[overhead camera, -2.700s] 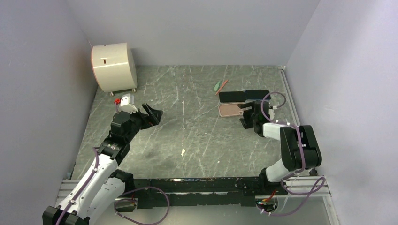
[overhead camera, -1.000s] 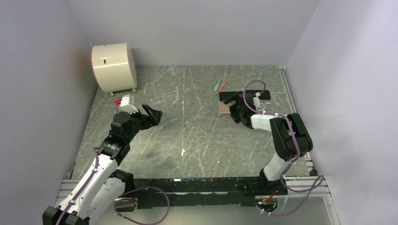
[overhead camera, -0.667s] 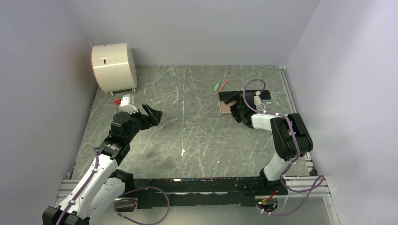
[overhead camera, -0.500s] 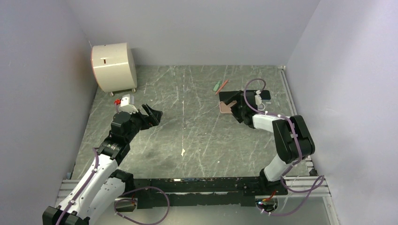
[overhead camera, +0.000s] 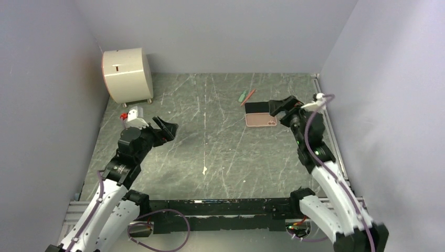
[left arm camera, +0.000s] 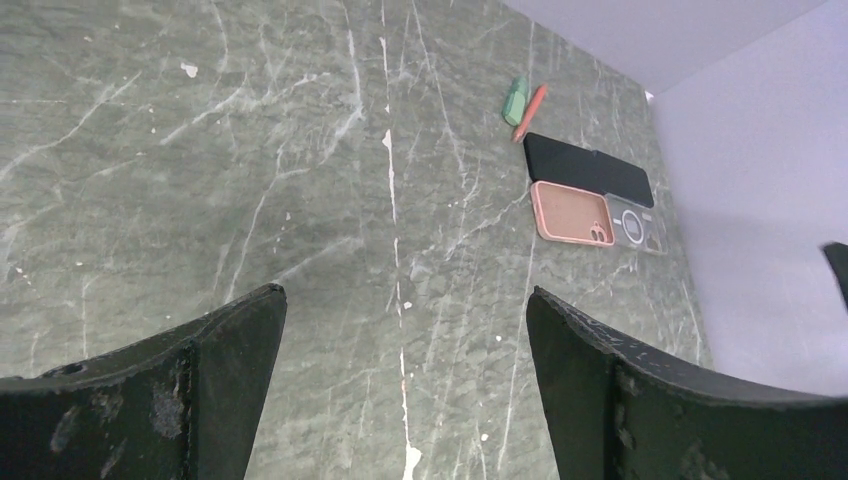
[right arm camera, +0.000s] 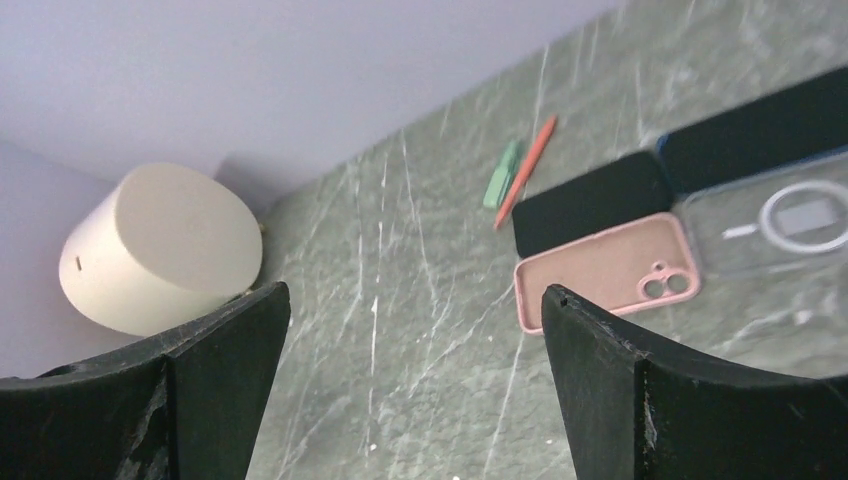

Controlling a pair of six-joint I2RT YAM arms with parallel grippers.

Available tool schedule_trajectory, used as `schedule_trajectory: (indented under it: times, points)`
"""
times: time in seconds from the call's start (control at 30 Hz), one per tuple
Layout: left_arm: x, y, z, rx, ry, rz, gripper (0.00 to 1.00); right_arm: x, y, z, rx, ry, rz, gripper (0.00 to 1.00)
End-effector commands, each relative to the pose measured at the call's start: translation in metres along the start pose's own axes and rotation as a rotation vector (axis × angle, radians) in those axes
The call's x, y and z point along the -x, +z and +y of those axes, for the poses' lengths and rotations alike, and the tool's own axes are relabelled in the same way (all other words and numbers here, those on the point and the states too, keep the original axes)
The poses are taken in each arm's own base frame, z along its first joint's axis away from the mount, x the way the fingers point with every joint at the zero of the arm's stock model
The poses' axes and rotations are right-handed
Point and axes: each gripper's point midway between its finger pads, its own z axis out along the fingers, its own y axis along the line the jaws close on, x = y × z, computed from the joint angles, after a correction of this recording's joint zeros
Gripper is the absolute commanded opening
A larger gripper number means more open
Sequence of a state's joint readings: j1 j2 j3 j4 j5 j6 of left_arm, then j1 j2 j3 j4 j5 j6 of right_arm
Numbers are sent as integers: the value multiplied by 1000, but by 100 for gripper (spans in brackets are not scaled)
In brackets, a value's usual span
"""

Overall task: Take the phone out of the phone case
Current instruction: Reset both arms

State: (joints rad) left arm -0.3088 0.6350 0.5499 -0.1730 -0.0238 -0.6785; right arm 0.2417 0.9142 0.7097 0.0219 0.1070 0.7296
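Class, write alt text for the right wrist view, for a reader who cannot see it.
A pink phone case lies flat on the marble table, a black phone beside it and a clear case to its right. The open right claw frames the view; a cream container stands far left.

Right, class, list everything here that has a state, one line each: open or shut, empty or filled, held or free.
left gripper: open, empty
right gripper: open, empty
pink phone case: empty, lying flat
clear phone case: empty, lying flat
black phone: bare, lying flat beside the pink phone case
second black phone: bare, lying flat
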Motion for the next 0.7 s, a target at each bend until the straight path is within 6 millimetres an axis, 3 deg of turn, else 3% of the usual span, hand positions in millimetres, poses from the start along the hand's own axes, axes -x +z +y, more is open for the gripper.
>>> schedule_trajectory:
  times: [0.0, 0.2, 0.3, 0.47, 0.67]
  points:
    - [26, -19, -9, 24, -20, -47, 94, 25, -52, -15, -30, -182, -109, 99]
    - [49, -50, -10, 93, 31, -58, 94, 61, -111, -23, -84, -269, -234, 99]
    - [58, -70, -12, 100, 75, -71, 94, 61, -128, -29, -94, -301, -241, 99]
    - [74, -101, -6, 137, 194, -116, 94, 60, -147, -47, -147, -326, -272, 99]
    - [80, -117, 7, 171, 247, -190, 94, 62, -157, -54, -141, -317, -335, 99]
